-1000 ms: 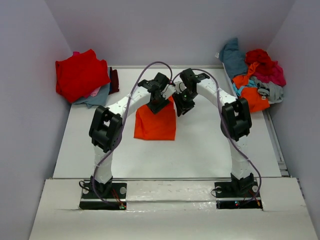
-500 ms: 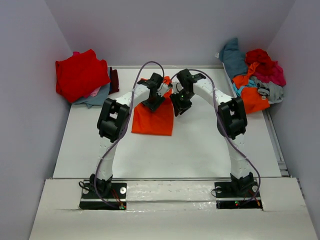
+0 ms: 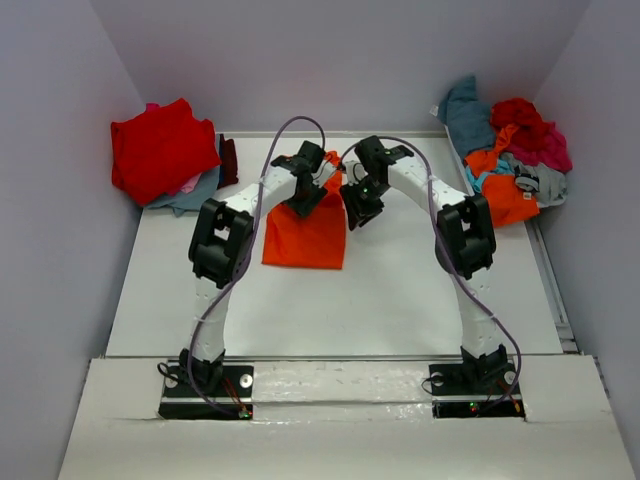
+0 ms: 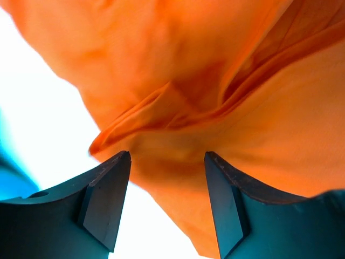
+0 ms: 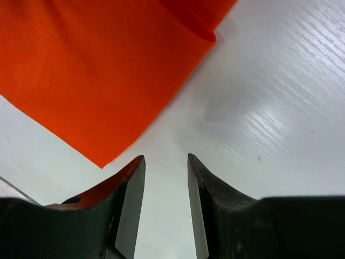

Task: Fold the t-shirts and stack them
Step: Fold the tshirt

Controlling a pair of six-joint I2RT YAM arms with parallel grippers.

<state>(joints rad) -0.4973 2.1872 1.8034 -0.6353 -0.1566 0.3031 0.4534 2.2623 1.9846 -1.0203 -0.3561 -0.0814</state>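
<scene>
While my left tool point(image 4: 167, 157) stands spread, clamping nothing, at the rumpled left edge of the orange t-shirt point(image 3: 305, 235), my right tool point(image 5: 166, 158) hangs parted over bare bench point(image 5: 259, 108) just right of that shirt. Far left of it lies a folded red t-shirt point(image 3: 160, 148); far right, a loose heap of t-shirts point(image 3: 510, 150).

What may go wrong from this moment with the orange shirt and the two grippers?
1. A loose fold of the orange t-shirt lies right at the open left gripper; pulling away might snag it and spoil the fold.
2. The open right gripper points at bare table beside the shirt's corner; closing here would probably miss the cloth.
</scene>
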